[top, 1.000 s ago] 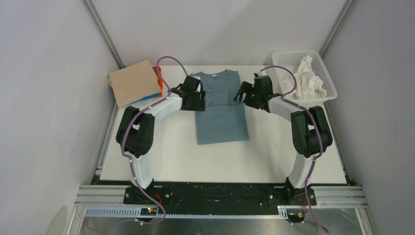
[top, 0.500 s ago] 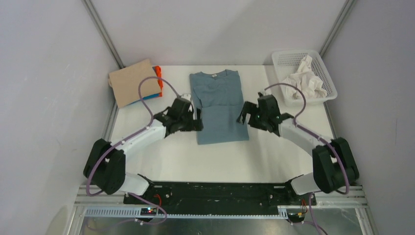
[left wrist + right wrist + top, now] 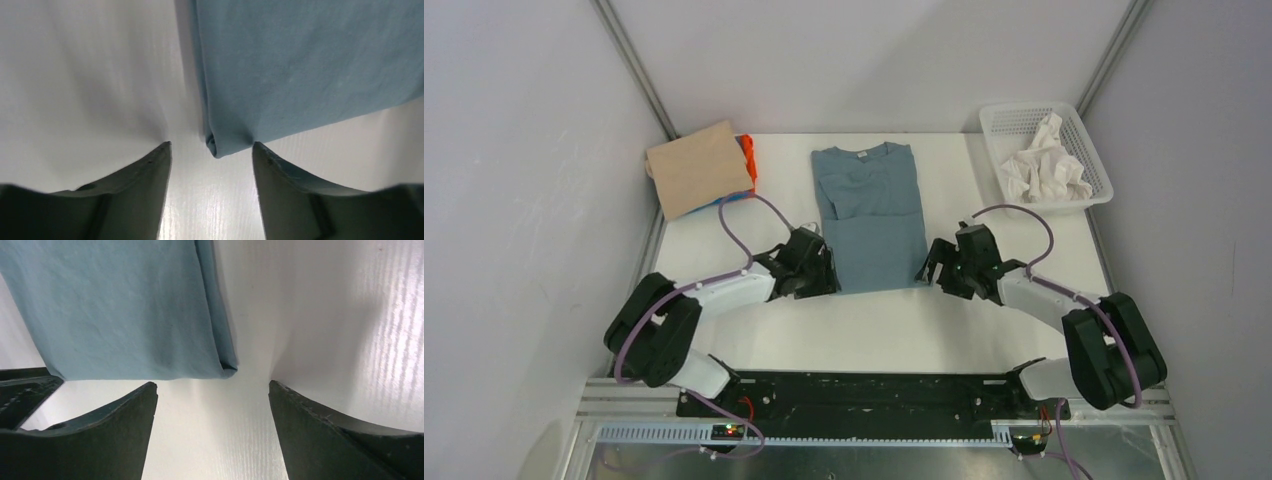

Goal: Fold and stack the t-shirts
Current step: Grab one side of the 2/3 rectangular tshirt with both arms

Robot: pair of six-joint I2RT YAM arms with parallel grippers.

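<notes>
A slate blue-grey t-shirt [image 3: 872, 215] lies flat on the white table, sides folded in to a long strip, white neck label at the far end. My left gripper [image 3: 824, 277] is open and empty at the strip's near left corner [image 3: 216, 145], which sits between its fingertips. My right gripper [image 3: 929, 272] is open and empty at the near right corner [image 3: 227, 367]. A folded tan t-shirt [image 3: 698, 168] lies at the far left on top of orange [image 3: 747, 150] and bright blue shirts, of which only edges show.
A white mesh basket [image 3: 1095, 150] stands at the far right corner holding crumpled white cloth [image 3: 1044, 170]. Grey walls close in the table at the left, right and back. The arm bases sit on the black rail at the near edge.
Both grippers have moved from beside the shirt's sleeves toward me, down its two sides, to its near corners. The shirt has not moved.
</notes>
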